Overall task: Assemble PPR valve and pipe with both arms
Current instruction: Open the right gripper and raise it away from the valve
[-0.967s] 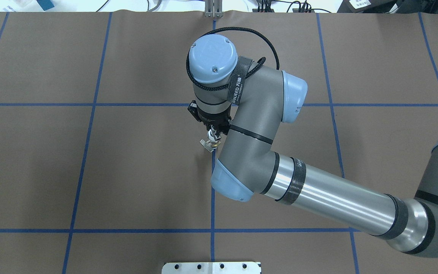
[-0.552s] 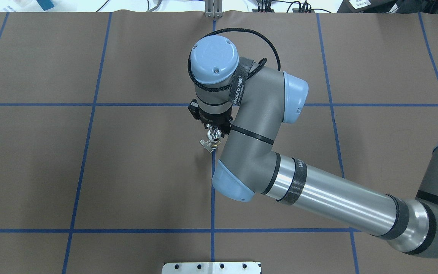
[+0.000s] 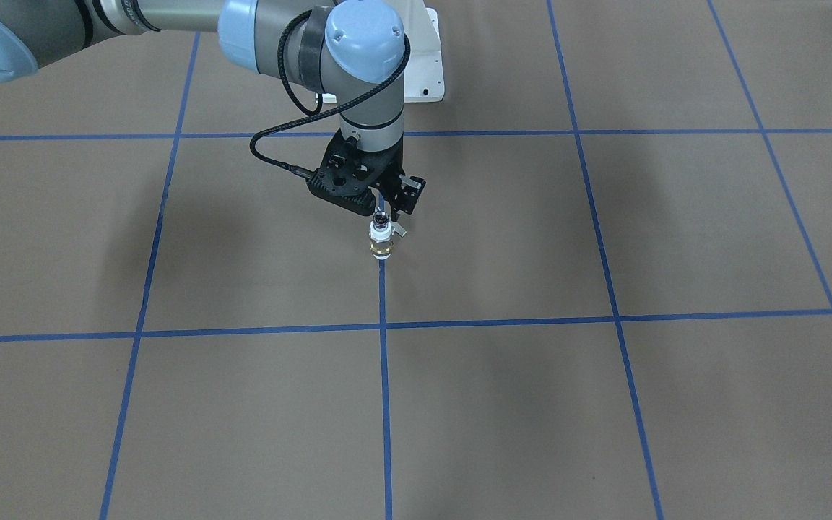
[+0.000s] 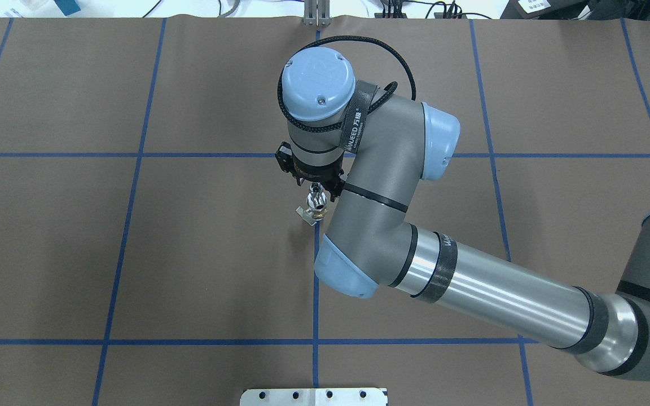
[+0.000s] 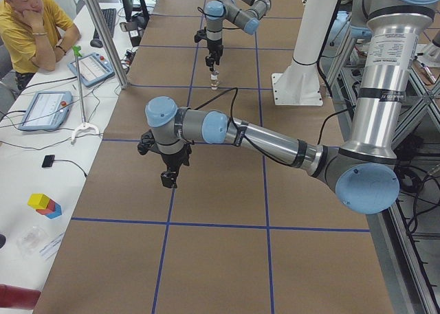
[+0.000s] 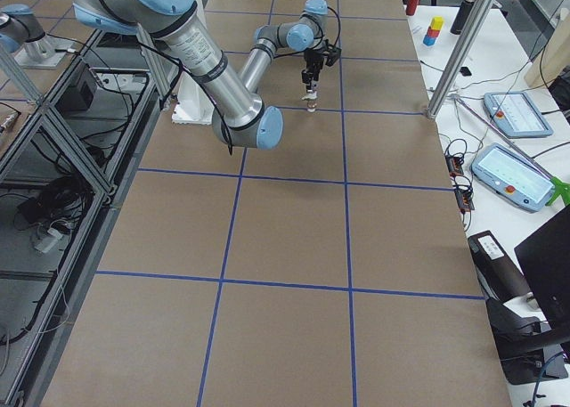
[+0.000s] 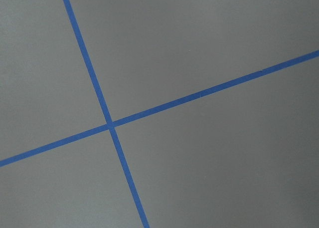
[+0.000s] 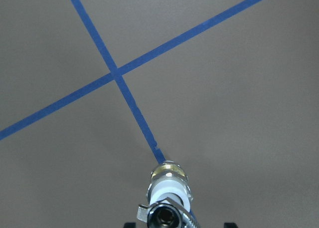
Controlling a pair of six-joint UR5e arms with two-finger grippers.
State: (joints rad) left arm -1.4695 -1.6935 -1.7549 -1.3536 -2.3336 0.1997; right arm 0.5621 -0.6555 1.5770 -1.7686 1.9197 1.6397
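Overhead exterior view, writing first: the black strap [image 4: 353, 131] round the wrist of my right arm [image 4: 500, 293] carries white lettering that reads roughly "WUVEED", followed by characters too small to make out. A second black band [image 4: 444, 255] on the forearm shows only the start of similar lettering, which I cannot read.

My right end effector [image 3: 387, 211] points straight down near the middle of the brown tabletop [image 4: 189, 254]. It stands open. In the right wrist view its two fingertips [image 8: 130, 225] show at the bottom edge, one on each side of the pipe [image 8: 172, 207], with a bare gap on either side. It grips nothing and touches neither part.

The valve [image 3: 381, 242] stands upright on the tabletop, on a blue tape line [image 3: 383, 303], directly beneath that end effector. Its brass ring [image 3: 381, 250] sits low, the white end is above it, and the grey lever [image 3: 400, 232] juts out sideways. The silvery pipe sits on the valve's upper end, its dark bore facing up.

My left end effector [image 5: 168, 178] hangs pointing down above the tabletop, well apart from the valve. It shows in the exterior left view alone. The left wrist view gives only tabletop and crossing tape, so I cannot tell whether it is open or closed.
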